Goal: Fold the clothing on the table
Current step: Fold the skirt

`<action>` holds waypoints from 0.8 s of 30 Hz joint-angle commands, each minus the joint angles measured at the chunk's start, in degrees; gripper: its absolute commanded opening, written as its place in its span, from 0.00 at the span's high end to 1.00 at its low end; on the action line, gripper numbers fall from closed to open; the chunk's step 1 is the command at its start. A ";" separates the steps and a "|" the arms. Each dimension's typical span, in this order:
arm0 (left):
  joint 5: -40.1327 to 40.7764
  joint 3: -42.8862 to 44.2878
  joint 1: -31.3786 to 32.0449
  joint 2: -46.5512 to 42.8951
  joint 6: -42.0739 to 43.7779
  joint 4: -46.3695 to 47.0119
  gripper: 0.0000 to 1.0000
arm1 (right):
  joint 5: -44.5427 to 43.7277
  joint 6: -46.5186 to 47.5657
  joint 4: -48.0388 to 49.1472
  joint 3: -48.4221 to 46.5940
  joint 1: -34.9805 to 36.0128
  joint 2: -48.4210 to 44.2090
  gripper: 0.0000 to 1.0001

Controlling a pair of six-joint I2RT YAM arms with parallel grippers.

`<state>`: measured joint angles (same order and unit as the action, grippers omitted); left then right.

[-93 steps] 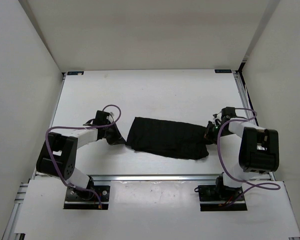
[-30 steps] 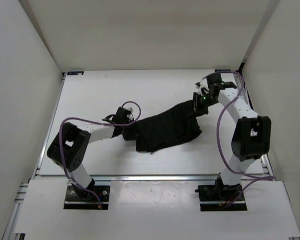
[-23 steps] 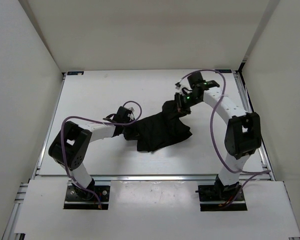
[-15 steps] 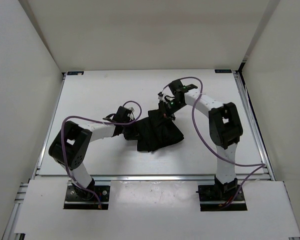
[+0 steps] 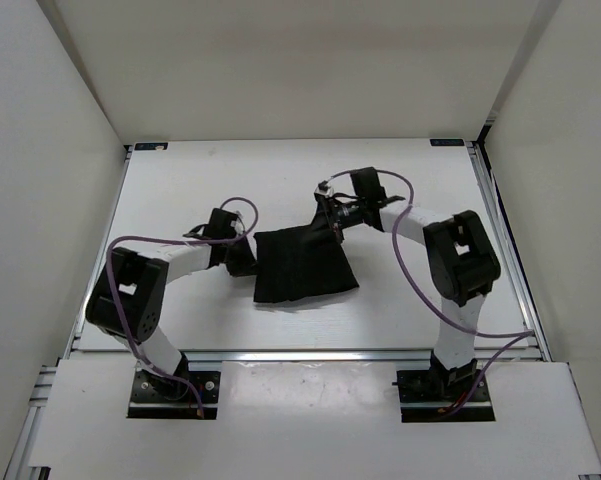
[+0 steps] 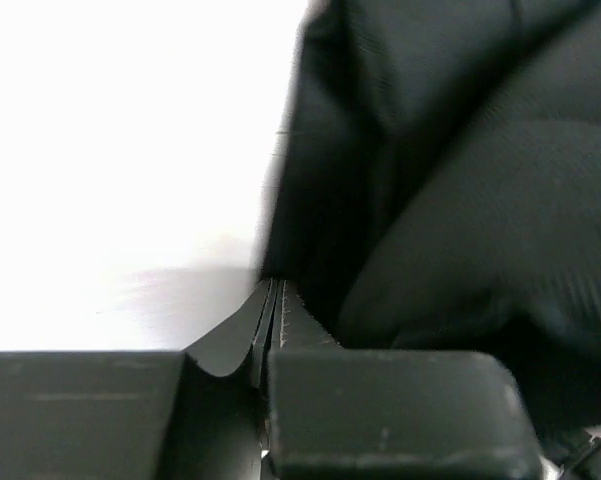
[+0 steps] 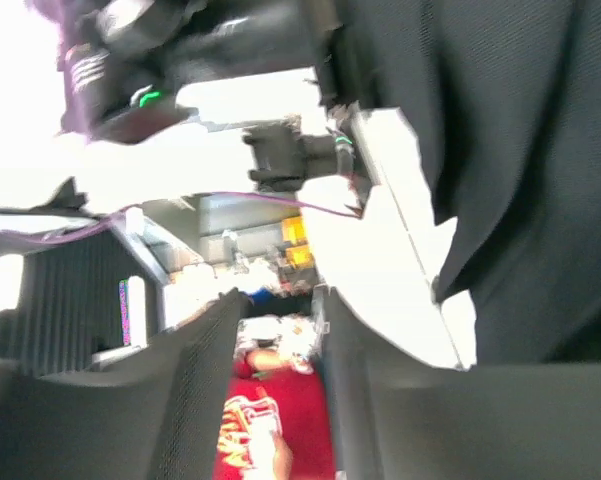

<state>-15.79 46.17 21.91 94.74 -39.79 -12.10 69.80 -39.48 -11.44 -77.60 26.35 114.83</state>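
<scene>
We find the widest free room on the far half of the table (image 5: 230, 175) and along the near strip by the rail (image 5: 310, 353), both bare enough for a claw to pass. The middle is blocked by the folded skirt (image 5: 302, 265), with the left claw (image 5: 246, 260) pinched on its left edge and the right claw (image 5: 327, 222), jaws apart, at its far right corner. The left arm (image 5: 175, 262) and right arm (image 5: 430, 230) arch over the side lanes, and white walls (image 5: 50, 220) close the left, right and far edges.
</scene>
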 commanded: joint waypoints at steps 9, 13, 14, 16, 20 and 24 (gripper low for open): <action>10.96 6.12 -10.58 -12.11 8.41 -16.64 1.00 | 1.41 -1.18 6.22 4.42 -7.02 -8.23 0.87; -7.00 6.48 -8.65 -13.09 3.16 -9.47 1.00 | -12.47 13.62 -18.33 -8.76 -5.26 0.46 0.96; -9.84 6.39 -8.12 -13.09 2.10 -8.04 1.00 | -15.11 14.86 -22.36 -10.01 -5.25 1.88 0.97; -14.52 7.09 -5.32 -12.04 -0.46 -3.56 1.00 | -17.15 15.84 -25.20 -12.66 -4.82 6.36 1.00; -11.55 5.96 -3.63 -8.71 -2.13 -1.10 1.00 | -18.47 14.27 -24.69 -12.84 -4.99 10.41 1.00; -8.48 1.12 -5.74 -5.54 -3.71 2.87 1.00 | -20.22 12.85 -25.38 -10.65 -5.60 11.82 1.00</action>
<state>-25.50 49.91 18.02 87.22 -41.41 -13.02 52.25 -27.99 -32.88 -88.68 21.61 127.02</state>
